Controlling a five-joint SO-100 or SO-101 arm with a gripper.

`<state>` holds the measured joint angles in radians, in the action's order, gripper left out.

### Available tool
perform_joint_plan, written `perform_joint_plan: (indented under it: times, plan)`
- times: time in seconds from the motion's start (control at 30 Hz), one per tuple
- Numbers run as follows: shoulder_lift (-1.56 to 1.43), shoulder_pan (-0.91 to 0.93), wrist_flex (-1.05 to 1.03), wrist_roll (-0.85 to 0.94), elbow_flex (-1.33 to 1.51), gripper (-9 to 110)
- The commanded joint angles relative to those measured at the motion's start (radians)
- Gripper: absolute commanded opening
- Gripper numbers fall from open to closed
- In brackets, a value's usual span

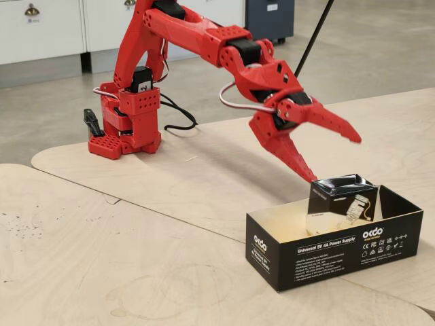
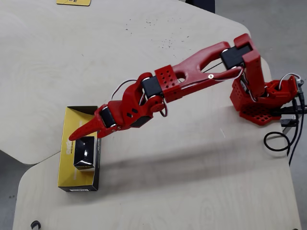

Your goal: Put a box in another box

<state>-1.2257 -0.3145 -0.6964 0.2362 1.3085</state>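
Overhead view: long black box [image 2: 94, 173], yellow interior, lies open-topped on the tabletop [image 2: 192, 191], mouth upward to receive. Contents: one small cube box [image 2: 85, 153], glossy black top, seated against the wall nearer the arm; remaining interior bare. Fixed view: small box [image 1: 342, 198] stands upright inside, top rising above the container's rim [image 1: 319, 239]. Gripper [image 1: 336, 159]: jaws spread, holding nothing, poised just above the small box, apparently clear of it. Placement judged complete.
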Motion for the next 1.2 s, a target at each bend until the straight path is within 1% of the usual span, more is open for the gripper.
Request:
perform_joint_plan:
  times: [0.0,0.1,0.2,0.43,0.53,0.73,0.83,0.93,1.03,1.1,1.17]
  plan:
    - [-0.252,-0.006,-0.212,0.008,0.0,50]
    - [-0.405,-0.012,-0.351,-0.028,0.097,49]
    - [-0.583,-0.012,-0.433,-0.043,0.242,44]
    - [-0.971,0.04,-0.433,0.057,0.736,37]
    - [-1.112,0.075,-0.393,0.176,0.942,36]
    - [-1.322,0.123,-0.374,0.508,1.276,25]
    - [-1.411,0.126,-0.373,0.643,1.402,18]
    - [-1.526,0.143,-0.373,0.765,1.531,13]
    - [-1.615,0.144,-0.354,0.881,1.657,5]
    - [-1.663,0.143,-0.38,0.973,1.695,0]
    - [-1.707,0.144,-0.383,1.006,1.717,-1]
